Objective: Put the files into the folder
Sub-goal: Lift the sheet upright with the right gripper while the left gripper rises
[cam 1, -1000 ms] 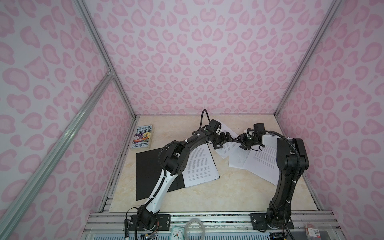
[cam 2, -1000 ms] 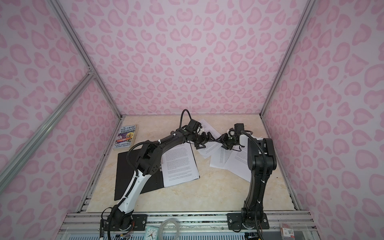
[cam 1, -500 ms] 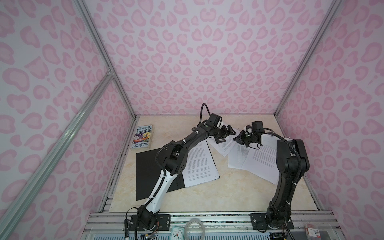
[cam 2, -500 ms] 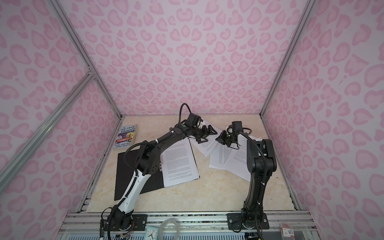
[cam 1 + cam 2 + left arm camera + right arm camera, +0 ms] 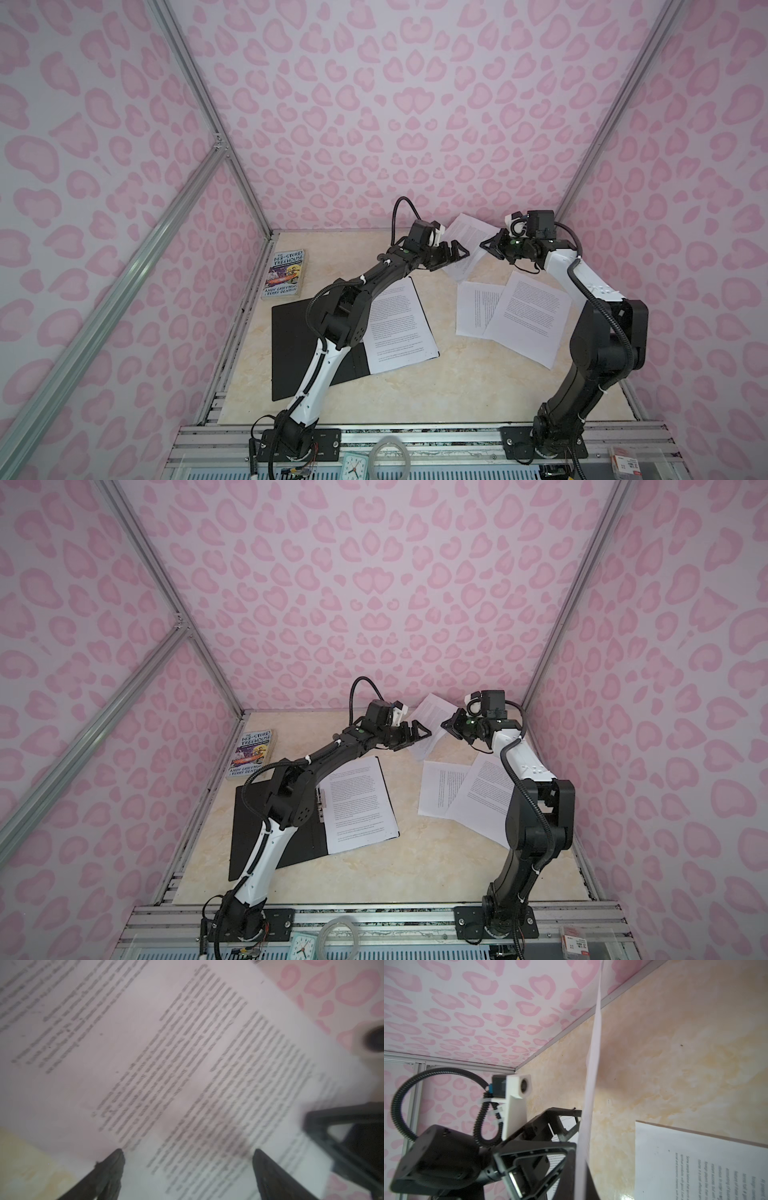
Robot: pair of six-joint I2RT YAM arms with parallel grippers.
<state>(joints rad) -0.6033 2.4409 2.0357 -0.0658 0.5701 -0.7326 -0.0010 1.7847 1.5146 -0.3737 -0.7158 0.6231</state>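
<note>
Pink heart-patterned walls [image 5: 374, 104] enclose a cream marbled bench [image 5: 457, 395], shown in both top views. On your left side, the folder [image 5: 291, 340] lies open with its black inside up, and one filed sheet [image 5: 399, 328] rests on its right-hand half. On your right side, a lower sheet [image 5: 473, 307] lies flat on the bench, partly covered by an upper sheet [image 5: 528, 320]. Near the back wall, the raised sheet [image 5: 469, 235] stands steeply off the bench between your two arms. Your right claw [image 5: 484, 245] is closed on this sheet's edge. Its wrist view shows the paper edge-on [image 5: 591, 1064], running away from the claw. Your left claw [image 5: 459, 253] faces the sheet from the opposite side with its fingers spread wide and nothing between them. In its wrist view [image 5: 189, 1151], printed text fills the space beyond the two tips. Whether those tips touch the paper cannot be told. A colourful book [image 5: 284, 274] lies at the back left, just beyond the folder.
</note>
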